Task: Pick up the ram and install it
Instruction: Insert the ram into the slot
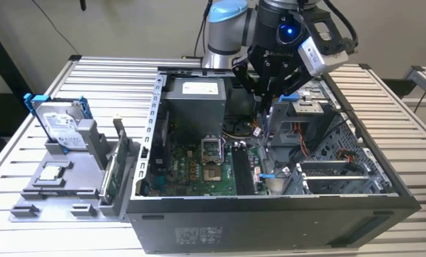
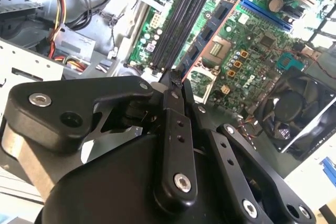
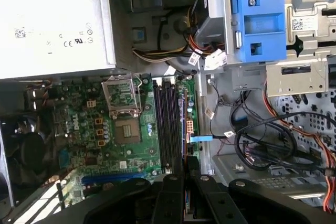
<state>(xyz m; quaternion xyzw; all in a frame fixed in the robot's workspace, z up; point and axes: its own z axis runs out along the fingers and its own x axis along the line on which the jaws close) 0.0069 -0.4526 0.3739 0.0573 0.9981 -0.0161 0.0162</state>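
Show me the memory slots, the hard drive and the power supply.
memory slots (image 3: pixel 169 124), first wrist view, middle of the black slots.
hard drive (image 1: pixel 58 127), exterior view, its silver face.
power supply (image 3: pixel 52 30), first wrist view, its grey side.

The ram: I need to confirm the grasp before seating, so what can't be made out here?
That the pincer holds the ram can be made out: in the second wrist view the stick juts from between its fingertips.
Memory slots: one end hidden behind the pincer in the first wrist view; latches too small.
Exterior view: the pincer's lower end is lost against the dark case interior.
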